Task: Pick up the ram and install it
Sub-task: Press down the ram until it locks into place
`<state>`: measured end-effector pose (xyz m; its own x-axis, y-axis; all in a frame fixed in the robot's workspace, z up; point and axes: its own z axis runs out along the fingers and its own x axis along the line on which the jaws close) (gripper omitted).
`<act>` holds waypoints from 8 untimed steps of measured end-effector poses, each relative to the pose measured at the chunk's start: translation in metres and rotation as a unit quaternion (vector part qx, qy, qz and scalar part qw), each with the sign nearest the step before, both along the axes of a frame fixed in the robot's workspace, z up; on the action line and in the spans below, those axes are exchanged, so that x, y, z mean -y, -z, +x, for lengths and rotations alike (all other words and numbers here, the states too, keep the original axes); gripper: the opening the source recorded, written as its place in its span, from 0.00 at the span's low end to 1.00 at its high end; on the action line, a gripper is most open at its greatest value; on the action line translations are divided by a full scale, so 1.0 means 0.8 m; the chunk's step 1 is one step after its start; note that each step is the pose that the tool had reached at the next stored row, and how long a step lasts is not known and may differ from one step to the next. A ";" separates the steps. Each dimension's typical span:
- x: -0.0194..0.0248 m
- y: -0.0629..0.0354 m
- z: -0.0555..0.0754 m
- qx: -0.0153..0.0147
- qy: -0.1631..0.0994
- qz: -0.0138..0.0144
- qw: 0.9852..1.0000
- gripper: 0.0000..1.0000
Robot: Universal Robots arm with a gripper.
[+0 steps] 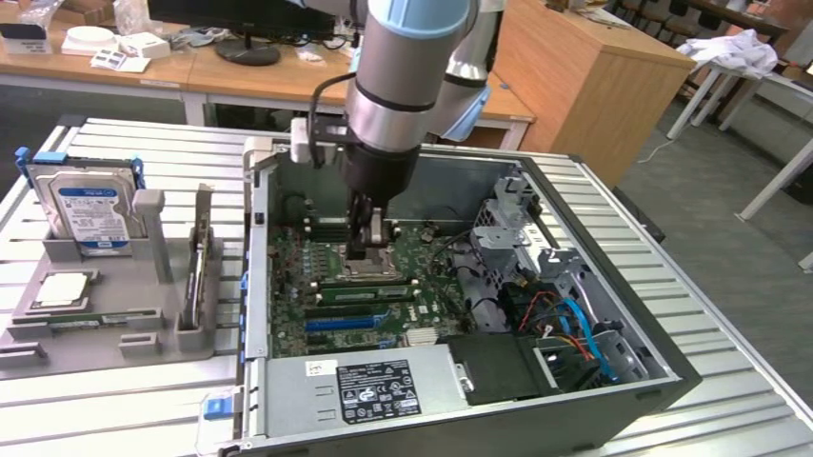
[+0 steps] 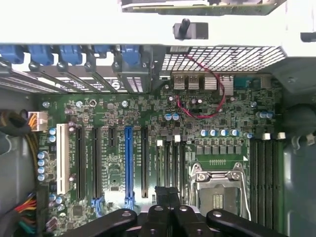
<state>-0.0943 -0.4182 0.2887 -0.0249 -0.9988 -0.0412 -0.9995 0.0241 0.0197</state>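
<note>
My gripper (image 1: 368, 249) reaches down into the open computer case (image 1: 661, 376), just above the motherboard (image 1: 439, 276). In the wrist view its dark fingers (image 2: 160, 197) are pressed together with nothing showing between them. They hang over the black memory slots with white clips (image 2: 170, 163), beside the CPU socket (image 2: 219, 185). The ram (image 1: 87, 322), a thin green stick, stands in a memory slot near my gripper; another stick lies in the grey holder (image 1: 38, 357) at the exterior view's left.
The holder also carries a hard drive (image 1: 87, 209), a square chip (image 1: 64, 288) and an upright card (image 1: 197, 271). A long blue slot (image 2: 129, 163) and more black slots (image 2: 266, 168) lie on the board. Cables (image 1: 572, 324) and the power supply (image 1: 368, 390) crowd the case.
</note>
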 end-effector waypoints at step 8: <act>0.0000 -0.028 0.000 0.000 0.000 0.000 1.000 0.11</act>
